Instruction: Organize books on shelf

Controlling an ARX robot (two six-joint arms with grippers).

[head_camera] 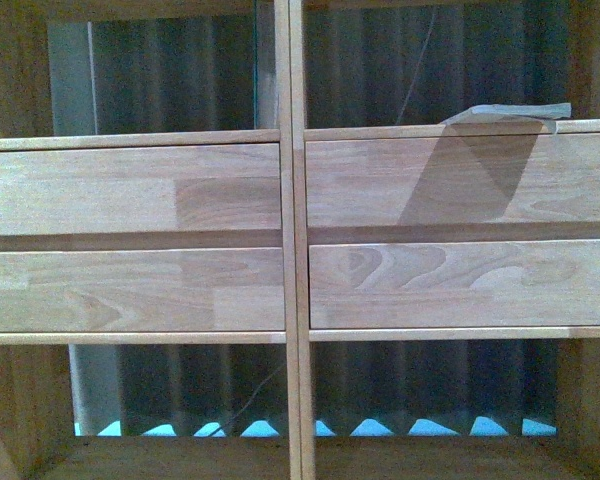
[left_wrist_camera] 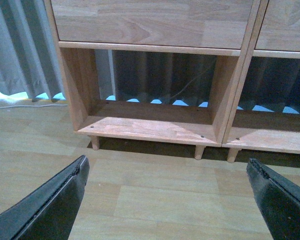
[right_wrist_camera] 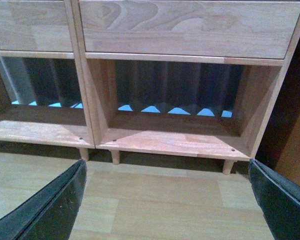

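The light wood shelf (head_camera: 230,190) fills the front view: two columns, each with an open compartment above, two drawer fronts, and an open compartment below. A thin pale book (head_camera: 510,112) lies flat on the ledge of the upper right compartment, seen edge-on, its shadow falling on the drawer below. Neither arm shows in the front view. My left gripper (left_wrist_camera: 166,162) hangs open over the floor in front of the shelf's (left_wrist_camera: 150,127) lower left compartment, holding nothing. My right gripper (right_wrist_camera: 167,164) is open and holding nothing before the lower right compartment of the shelf (right_wrist_camera: 170,140).
Grey curtains (head_camera: 180,70) hang behind the shelf, with light showing under their hem. Pale wood flooring (left_wrist_camera: 160,200) lies in front of the short legs. A darker orange-brown cabinet (right_wrist_camera: 297,140) stands beside the shelf's right side. A white cable (left_wrist_camera: 20,106) runs along the floor.
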